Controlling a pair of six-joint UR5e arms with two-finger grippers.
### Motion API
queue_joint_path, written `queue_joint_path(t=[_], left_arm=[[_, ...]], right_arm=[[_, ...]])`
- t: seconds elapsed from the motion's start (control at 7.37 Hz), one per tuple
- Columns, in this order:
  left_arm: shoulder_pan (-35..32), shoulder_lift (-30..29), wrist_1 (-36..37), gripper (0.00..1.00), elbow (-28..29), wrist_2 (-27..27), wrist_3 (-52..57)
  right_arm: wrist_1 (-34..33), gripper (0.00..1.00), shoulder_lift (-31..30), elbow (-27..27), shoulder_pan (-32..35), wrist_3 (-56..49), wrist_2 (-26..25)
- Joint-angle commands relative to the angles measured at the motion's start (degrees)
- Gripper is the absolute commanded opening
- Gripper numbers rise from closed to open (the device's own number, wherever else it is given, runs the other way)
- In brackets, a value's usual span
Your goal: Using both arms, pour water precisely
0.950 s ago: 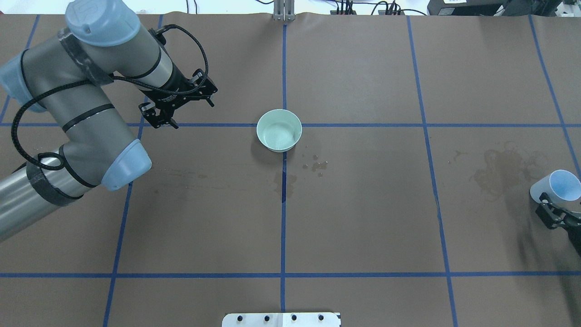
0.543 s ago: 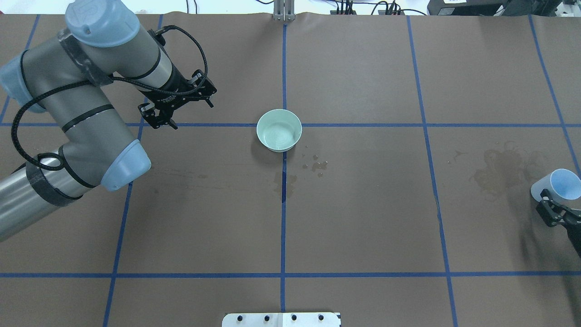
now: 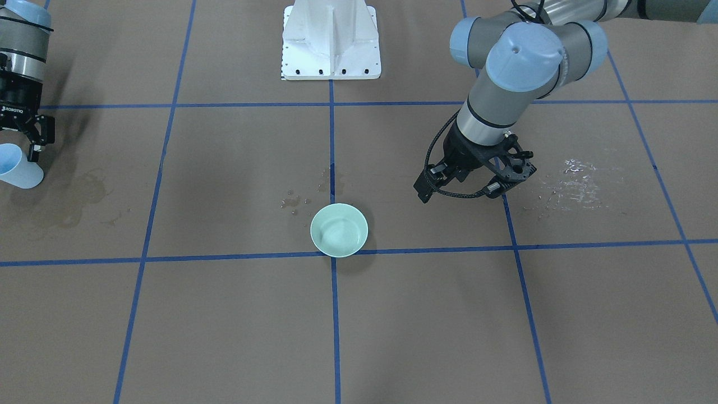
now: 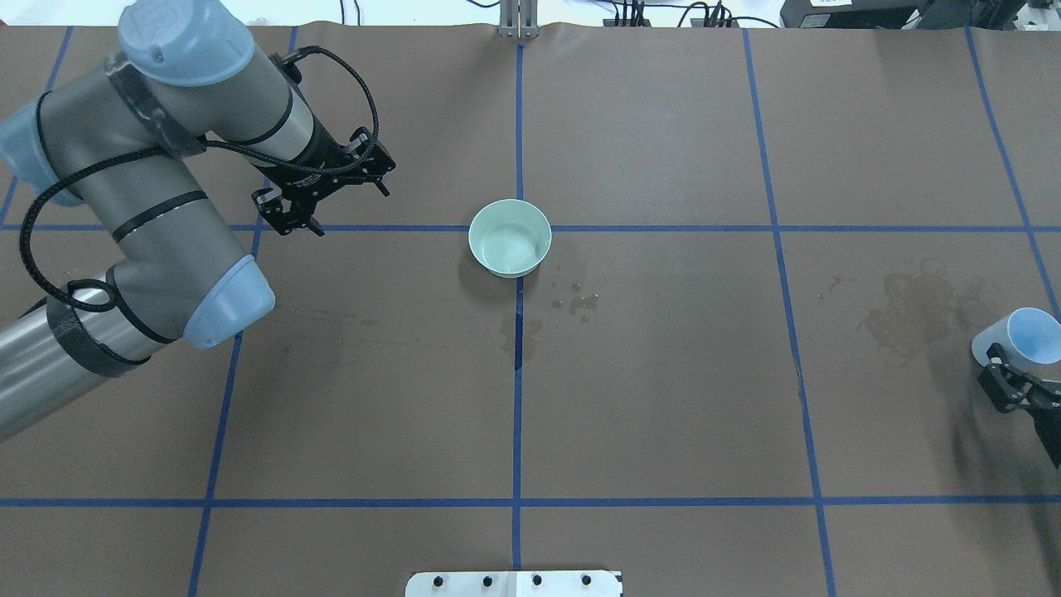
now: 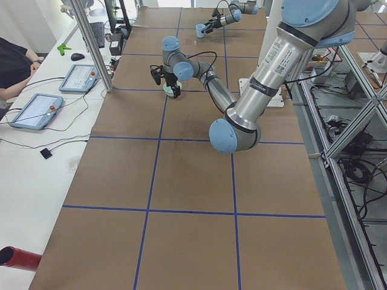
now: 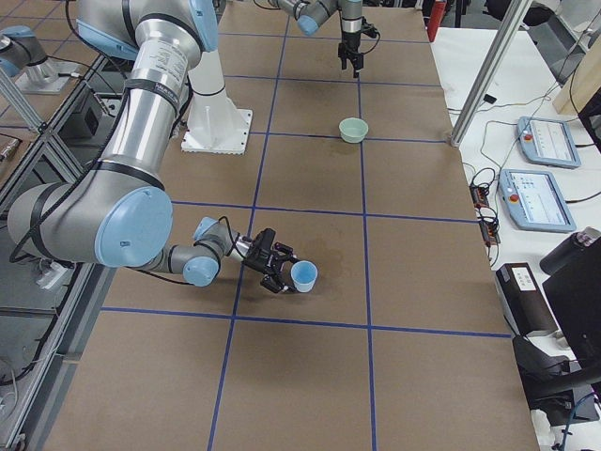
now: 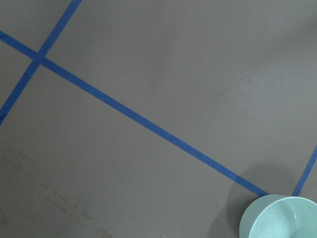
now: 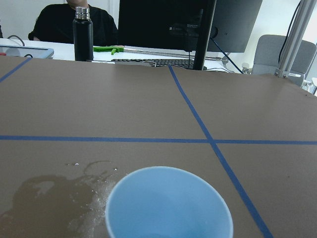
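Right claw [image 4: 1007, 373] is open around the blue cup [image 4: 1030, 338] near the bench [image 4: 663, 398] edge, left claw [image 4: 327, 199] spread wide and empty; water [image 4: 912, 319] puddles beside the cup, so a tilted carry to the bowl [image 4: 510, 238] could spill more

On a dial centred on the bowl [image 4: 510, 238] in the overhead view, 12 o'clock points away from the robot. The bowl sits mid-table [image 4: 663, 398]. The left gripper [image 4: 331, 201] hangs at 9 o'clock, well apart. Water droplets [image 4: 580, 300] lie near, between 4 and 5. The pedestal [image 4: 514, 583] is at 6. The cup [image 4: 1024, 340] is far out near 3, between the right gripper's [image 4: 1007, 373] fingers, with a wet stain [image 4: 912, 319] at its 9 o'clock.
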Motion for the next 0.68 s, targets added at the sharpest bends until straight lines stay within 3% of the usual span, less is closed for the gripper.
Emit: queue_joint_path(t=[0.0, 0.54], left_arm=[[0.0, 0.0, 0.0, 1.00, -0.1, 0.0, -0.1], [0.0, 0.0, 0.0, 1.00, -0.1, 0.0, -0.1]], right_arm=[[0.0, 0.99, 1.5, -1.2, 0.0, 0.0, -0.1], [0.0, 0.99, 2.1, -2.1, 0.1, 0.0, -0.1]])
